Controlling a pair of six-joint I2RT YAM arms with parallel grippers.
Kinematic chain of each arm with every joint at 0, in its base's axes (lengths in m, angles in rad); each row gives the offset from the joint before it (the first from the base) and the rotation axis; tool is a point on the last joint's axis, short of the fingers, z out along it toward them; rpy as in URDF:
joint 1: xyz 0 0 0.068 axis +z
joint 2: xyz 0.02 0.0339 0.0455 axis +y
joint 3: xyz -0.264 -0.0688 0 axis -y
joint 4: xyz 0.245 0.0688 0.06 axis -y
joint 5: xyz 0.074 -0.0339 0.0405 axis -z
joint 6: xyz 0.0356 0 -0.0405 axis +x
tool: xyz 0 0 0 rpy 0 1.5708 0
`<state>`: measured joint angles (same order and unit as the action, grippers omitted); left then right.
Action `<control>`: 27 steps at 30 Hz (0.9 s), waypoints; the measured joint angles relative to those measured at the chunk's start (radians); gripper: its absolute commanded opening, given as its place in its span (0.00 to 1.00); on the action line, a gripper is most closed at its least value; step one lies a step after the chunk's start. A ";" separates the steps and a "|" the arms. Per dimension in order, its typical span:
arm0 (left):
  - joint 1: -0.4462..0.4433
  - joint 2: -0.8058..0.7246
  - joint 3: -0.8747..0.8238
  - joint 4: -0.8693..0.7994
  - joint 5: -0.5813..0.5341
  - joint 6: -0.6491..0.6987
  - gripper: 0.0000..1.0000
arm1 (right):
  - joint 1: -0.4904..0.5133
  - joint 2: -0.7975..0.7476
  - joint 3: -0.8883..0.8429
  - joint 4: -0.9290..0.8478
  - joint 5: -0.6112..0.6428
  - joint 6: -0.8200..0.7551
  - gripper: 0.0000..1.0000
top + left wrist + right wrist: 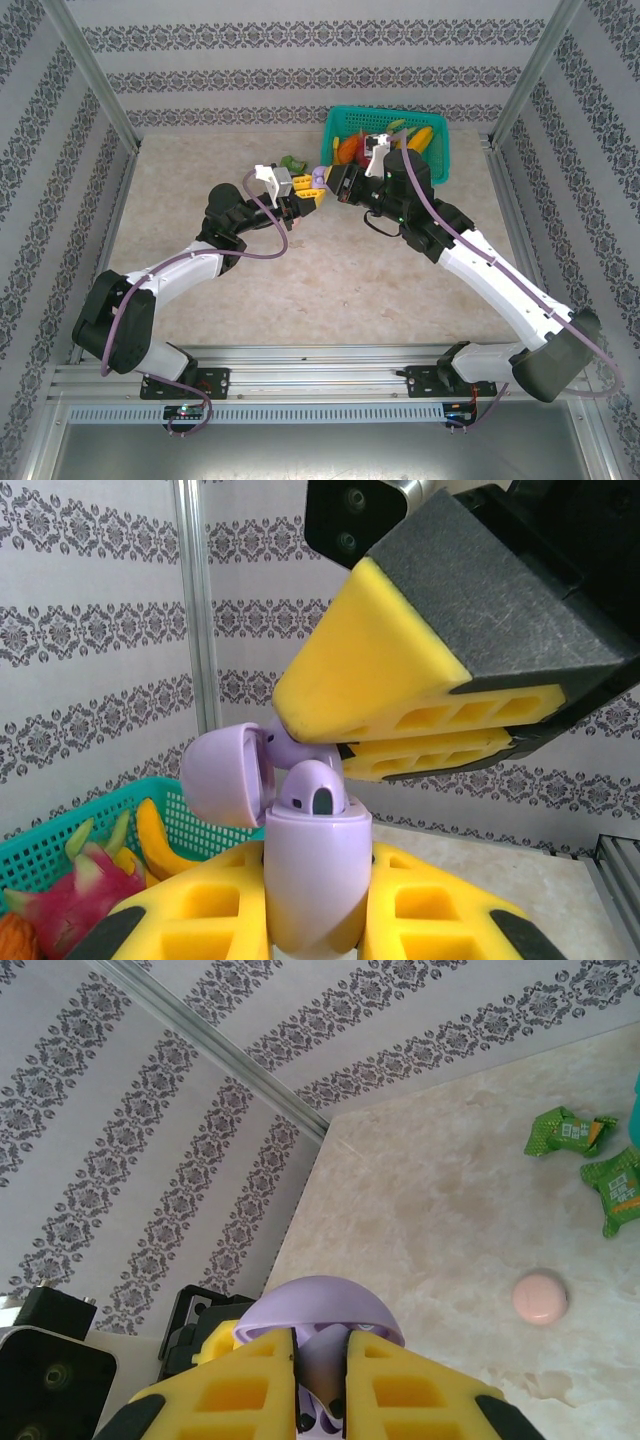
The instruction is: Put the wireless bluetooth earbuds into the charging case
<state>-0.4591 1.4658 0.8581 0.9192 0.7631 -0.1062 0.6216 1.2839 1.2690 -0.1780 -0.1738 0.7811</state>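
Note:
My left gripper [316,905] is shut on the upright purple charging case [316,880], whose lid [222,778] is hinged open to the left. One purple earbud [312,785] sits in the case. My right gripper [320,1375] is shut on a second purple earbud [322,1355], and its yellow fingertips [400,690] hold that earbud [298,750] at the case mouth, between the lid and the seated one. In the top view both grippers [308,196] [338,186] meet above the back middle of the table around the case [318,178].
A closed pink round case [540,1297] lies on the table below. Two green crumpled wrappers [568,1132] [618,1188] lie near it, also seen from above [292,163]. A teal basket [444,150] of toy fruit stands at the back right. Patterned walls surround the table.

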 measured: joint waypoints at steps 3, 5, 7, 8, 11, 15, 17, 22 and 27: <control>0.000 0.001 0.000 -0.001 0.000 -0.003 0.00 | 0.008 0.006 0.000 0.001 0.002 -0.002 0.15; 0.000 0.004 0.000 -0.001 -0.001 -0.004 0.00 | 0.010 0.008 0.000 0.002 0.005 -0.003 0.18; 0.000 0.005 0.000 -0.001 0.000 -0.004 0.00 | 0.010 0.008 0.000 -0.001 0.005 -0.004 0.26; -0.001 0.005 0.000 -0.001 0.000 -0.004 0.00 | 0.010 0.008 0.000 -0.003 0.006 -0.006 0.30; -0.005 0.008 0.000 -0.001 0.000 -0.004 0.00 | 0.011 0.008 0.000 -0.003 0.008 -0.014 0.38; -0.005 0.010 0.000 -0.001 0.000 -0.006 0.00 | 0.008 0.006 0.000 -0.005 0.008 -0.019 0.44; -0.005 0.010 0.000 0.000 0.000 -0.006 0.00 | -0.001 0.000 0.000 -0.013 0.008 -0.021 0.45; -0.006 0.010 0.000 0.001 0.000 -0.006 0.00 | -0.032 -0.025 0.000 -0.040 0.011 -0.021 0.48; -0.006 0.010 0.000 0.002 0.000 -0.006 0.00 | -0.067 -0.067 0.000 -0.052 0.015 -0.021 0.49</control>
<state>-0.4656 1.4754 0.8581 0.9207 0.7631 -0.1127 0.5545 1.2167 1.2694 -0.2302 -0.1585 0.7601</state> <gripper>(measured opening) 0.201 0.490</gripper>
